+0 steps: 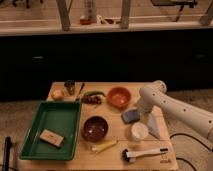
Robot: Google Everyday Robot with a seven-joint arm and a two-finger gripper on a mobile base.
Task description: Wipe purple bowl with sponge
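Camera view is showing the gripper (141, 116) hanging just beside the sponge (131, 116) (grip state cannot be told), with the purple bowl (95, 128) sitting apart from both.

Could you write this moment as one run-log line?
gripper: low beside sponge | sponge: on table | purple bowl: apart from sponge, untouched

Dark maroon-purple bowl (95, 128), blue-grey sponge (131, 116), bright orange bowl (119, 96), green tray (60, 119) holding a tan block (51, 138); the gripper (143, 117), seemingly off-white, hangs just beside the sponge.
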